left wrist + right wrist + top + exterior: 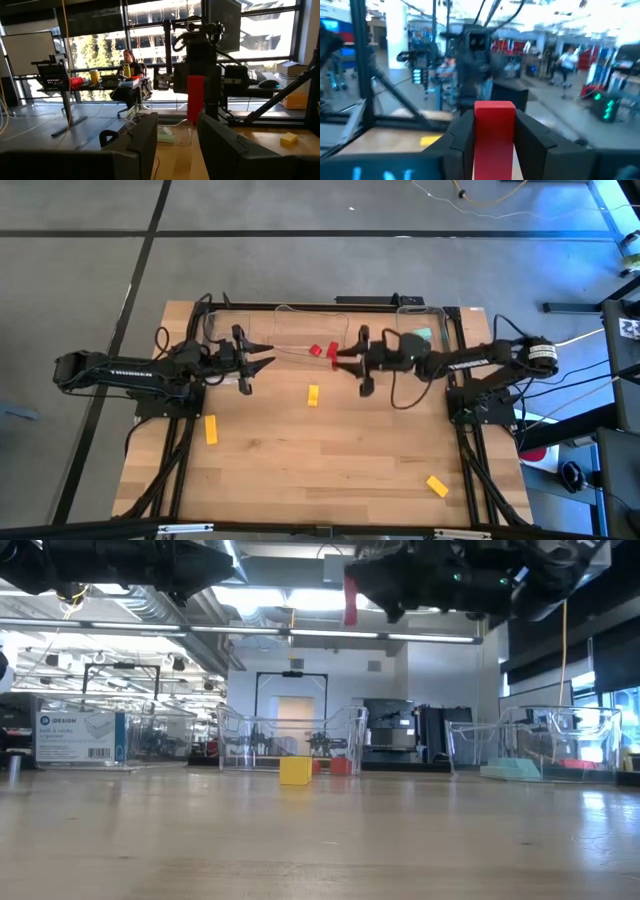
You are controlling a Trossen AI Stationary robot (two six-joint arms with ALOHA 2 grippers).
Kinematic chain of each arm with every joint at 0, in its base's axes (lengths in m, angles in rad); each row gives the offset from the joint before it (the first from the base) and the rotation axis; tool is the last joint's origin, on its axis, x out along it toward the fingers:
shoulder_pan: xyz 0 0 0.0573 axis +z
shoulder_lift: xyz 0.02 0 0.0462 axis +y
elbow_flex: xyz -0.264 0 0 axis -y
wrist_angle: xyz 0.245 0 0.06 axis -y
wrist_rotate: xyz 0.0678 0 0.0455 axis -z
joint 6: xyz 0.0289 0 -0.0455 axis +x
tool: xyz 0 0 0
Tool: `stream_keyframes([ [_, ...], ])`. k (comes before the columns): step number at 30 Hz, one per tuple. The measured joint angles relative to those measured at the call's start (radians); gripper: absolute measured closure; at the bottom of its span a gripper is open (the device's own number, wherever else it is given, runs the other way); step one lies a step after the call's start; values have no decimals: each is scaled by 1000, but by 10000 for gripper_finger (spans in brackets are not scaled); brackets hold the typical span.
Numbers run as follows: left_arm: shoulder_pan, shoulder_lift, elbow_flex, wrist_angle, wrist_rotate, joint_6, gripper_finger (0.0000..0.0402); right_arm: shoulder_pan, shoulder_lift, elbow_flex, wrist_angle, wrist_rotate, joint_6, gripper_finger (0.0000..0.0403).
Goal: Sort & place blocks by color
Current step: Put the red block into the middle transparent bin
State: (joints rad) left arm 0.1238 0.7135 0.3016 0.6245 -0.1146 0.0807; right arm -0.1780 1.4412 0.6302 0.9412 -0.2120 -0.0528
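Right wrist view gives us the clearest read: the right hand [493, 131] is clamped on a red block [494, 127], fingers [462, 132] pressed on both its sides, block standing upright between them. From the high view the right hand [347, 358] is up over the back half of the table [320, 470], approx mid-width, holding that red block [334, 351] just beside two other red blocks [315, 350] that lie in the middle clear bin [290, 310] at the back edge. Low view shows the held block [350, 595] well above the table, so we judge it's mid-carry, not yet dropped.

Step in hand, as we read it: delivering a red to the bin w/ the other reds. Next move calls for a short shift toward the back edge so the block is fully inside the bin walls, then a lowering and release; clear walls are hard to judge, so clipping the rim is the risk.

Left hand [262, 358] faces the right one across the bin, fingers [140, 145] apart, nothing between them; it waits near the back-left part of the table.

Outward: teal blocks [424, 336] sit in the bin at the back-right corner. Three yellow blocks remain loose: one [313, 394] mid-table, one [211, 430] toward the left edge, one [437, 486] near the front-right corner. Those look unsorted yet.
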Motion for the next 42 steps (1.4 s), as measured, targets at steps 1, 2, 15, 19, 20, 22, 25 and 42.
stream_keyframes([
  [1, 0, 0, 0, -2, 0, -1, 271, -12, 0, 10, 2, -13, -8, 299],
  [2, 0, 0, 0, -3, 0, -1, 271, -22, 0, 16, 1, -20, -16, 299],
  [15, 0, 0, 0, -6, 27, -52, 271, -27, 0, 18, -50, -24, -45, 299],
  [19, 0, 0, 0, -4, 27, -52, 271, -27, 28, 20, -49, 148, -61, 299],
  [20, 0, 0, 0, -2, 27, -52, 271, -30, 50, 20, -52, 206, -61, 299],
  [22, 0, 0, 0, 0, 23, -52, 271, -39, 104, 22, -50, 296, -62, 299],
  [25, 0, 0, 0, -1, 19, -52, 271, -60, 211, 51, -44, 386, -52, 299],
  [42, 0, 0, 0, -12, 27, -53, 271, -104, 369, 194, -211, 536, 49, 296],
])
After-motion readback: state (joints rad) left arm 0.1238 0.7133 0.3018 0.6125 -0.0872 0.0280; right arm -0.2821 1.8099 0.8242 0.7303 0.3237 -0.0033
